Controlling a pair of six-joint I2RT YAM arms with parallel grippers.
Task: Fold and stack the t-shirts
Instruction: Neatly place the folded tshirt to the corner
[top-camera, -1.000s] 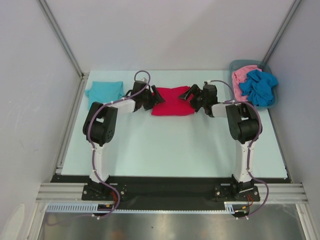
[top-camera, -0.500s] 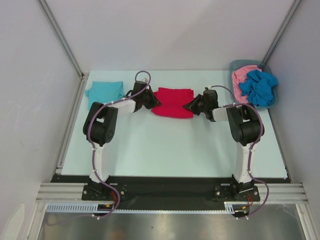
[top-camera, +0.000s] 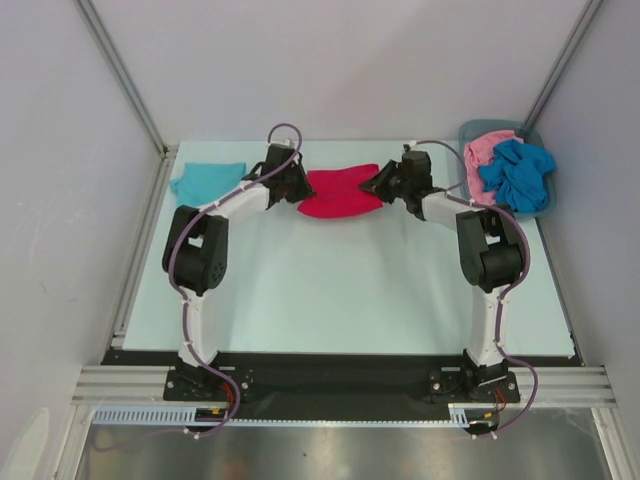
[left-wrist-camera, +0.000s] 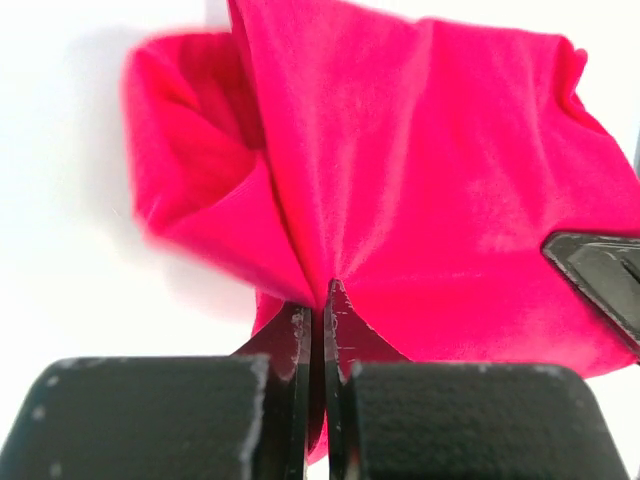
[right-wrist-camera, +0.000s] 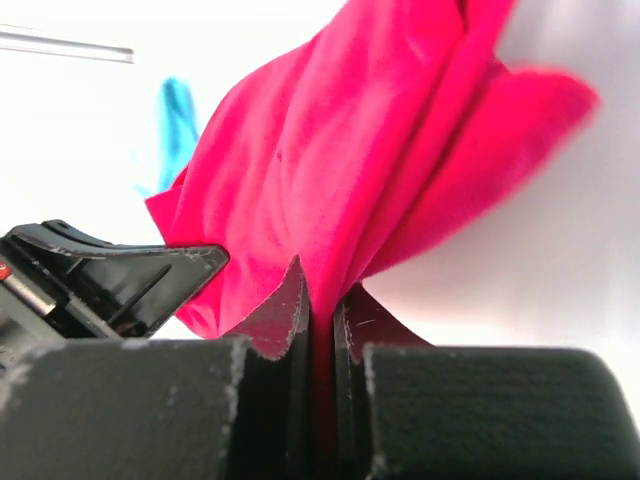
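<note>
A folded teal t-shirt (top-camera: 208, 181) lay at the far left of the bench (top-camera: 330, 290). The left fingers (left-wrist-camera: 297, 345) pinched the left edge of the red t-shirt (top-camera: 338, 195), bunched at the far middle. The right fingers (right-wrist-camera: 288, 305) pinched its right edge. A pink t-shirt (top-camera: 487, 150) and a blue t-shirt (top-camera: 515, 172) filled the grey bin (top-camera: 545, 211) at far right.

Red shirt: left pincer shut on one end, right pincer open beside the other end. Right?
Not quite. The left pincer is shut on one end of the red shirt, but the right pincer is not open beside the other end. It is shut on it too, with red cloth pinched in it. The right wrist view shows this.
</note>
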